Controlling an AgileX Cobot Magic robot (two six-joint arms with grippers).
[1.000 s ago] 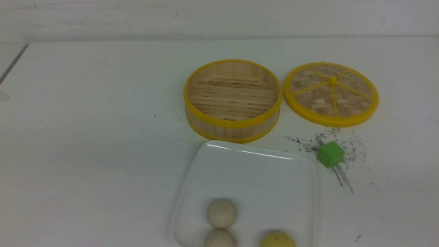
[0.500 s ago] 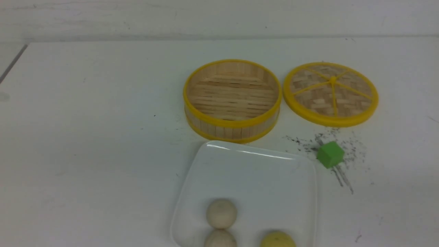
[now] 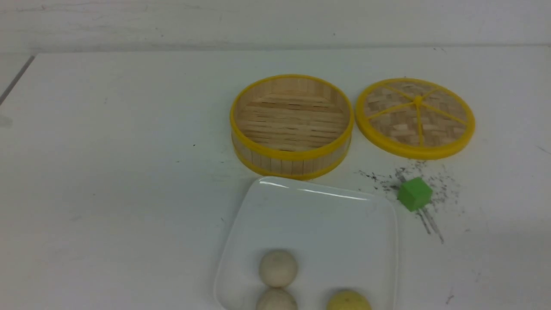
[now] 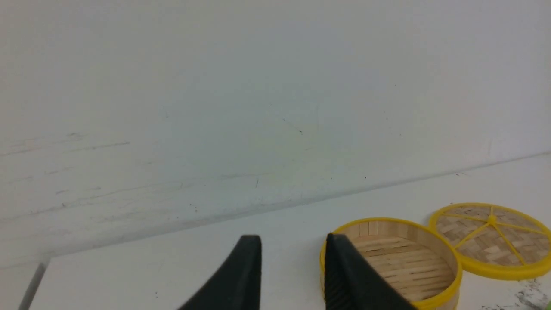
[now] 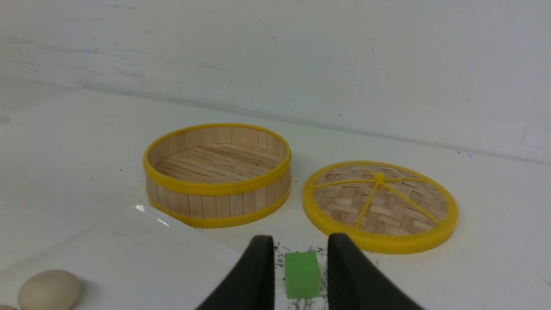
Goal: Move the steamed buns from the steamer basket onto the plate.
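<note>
Little of me showed. In my left wrist's view, my left gripper [image 4: 292, 275] appeared as two matte black fingers [image 4: 241, 280], each broad at the base and narrowing in a smooth curve to a blunt, squared-off tip. The inner face of one finger [image 4: 333, 284] carried fine ribbing. In my right wrist's view, my right gripper [image 5: 300, 275] had the same look: two matte black, horn-shaped fingers [image 5: 254, 280], plain and unmarked, with rounded outer edges and flatter inner faces. I could make out no cables, screws or lettering on either pair. The front view caught none of my body.
</note>
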